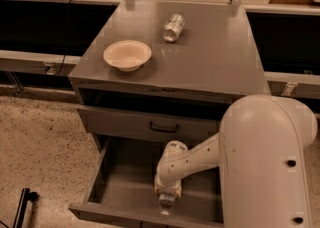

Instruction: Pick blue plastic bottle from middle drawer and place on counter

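Seeing gripper [166, 198] low in middle drawer [120, 187] | blue plastic bottle [165, 207] mostly hidden beneath it | grip: I cannot tell

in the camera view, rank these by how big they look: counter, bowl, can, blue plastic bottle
1. counter
2. bowl
3. can
4. blue plastic bottle, though unsure: the gripper, low in the middle drawer, hides most of it.

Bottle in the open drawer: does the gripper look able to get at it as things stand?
Probably yes. The gripper is down inside the drawer, right over the bottle near the front edge, and nothing visible lies between them.
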Available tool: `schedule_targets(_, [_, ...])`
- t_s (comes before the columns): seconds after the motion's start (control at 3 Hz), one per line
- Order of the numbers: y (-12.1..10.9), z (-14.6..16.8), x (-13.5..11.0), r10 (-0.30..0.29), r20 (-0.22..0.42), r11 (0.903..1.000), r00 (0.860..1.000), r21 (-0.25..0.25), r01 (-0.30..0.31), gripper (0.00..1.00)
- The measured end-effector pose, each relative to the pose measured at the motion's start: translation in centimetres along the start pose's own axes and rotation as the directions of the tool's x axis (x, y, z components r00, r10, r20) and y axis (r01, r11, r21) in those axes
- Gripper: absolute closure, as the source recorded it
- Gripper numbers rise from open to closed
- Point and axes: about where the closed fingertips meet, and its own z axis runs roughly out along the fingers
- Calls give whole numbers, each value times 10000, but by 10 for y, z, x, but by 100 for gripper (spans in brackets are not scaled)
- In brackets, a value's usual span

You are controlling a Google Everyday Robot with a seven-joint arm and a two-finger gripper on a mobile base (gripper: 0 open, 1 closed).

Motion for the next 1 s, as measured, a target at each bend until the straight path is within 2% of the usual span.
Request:
schedule_targets(0.33, [0,-3,0,-1,-2,10000,10000,2,1,89])
schedule_targets(0.67, [-6,-41,0,-203,-440,9987,9988,458,223,100])
schedule_targets(1.0, [-9,-119,-21,-436,-1093,9847,9931,1631,612,100])
